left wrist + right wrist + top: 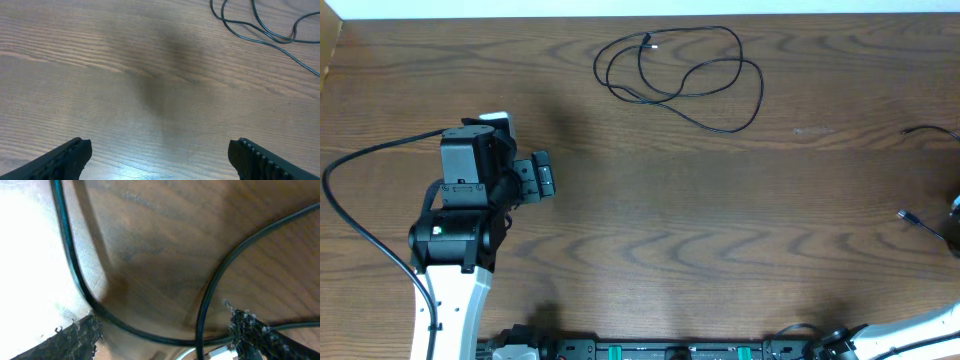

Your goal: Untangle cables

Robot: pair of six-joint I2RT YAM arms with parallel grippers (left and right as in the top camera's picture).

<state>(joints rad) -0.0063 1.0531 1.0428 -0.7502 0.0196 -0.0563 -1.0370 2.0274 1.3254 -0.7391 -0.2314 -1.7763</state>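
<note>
A thin black cable [761, 90] lies in loose overlapping loops at the far middle of the table; part of it shows at the top right of the left wrist view [241, 35]. My left gripper [535, 180] hovers open over bare wood [160, 155], well short of that cable. More cables lie at the table's right edge [925, 128], with a small plug end [905, 215]. In the right wrist view my right gripper [162, 332] is low over two crossing black cables [210, 290], jaws apart on either side of them. A white cable with its plug [220, 352] shows at the bottom.
The wooden table [720, 220] fills the overhead view. The left arm's own thick black cable [360, 160] curves along the left side. The rail of the arm bases [670, 350] runs along the front edge. The right arm is partly out of the overhead view; its white link shows at the bottom right.
</note>
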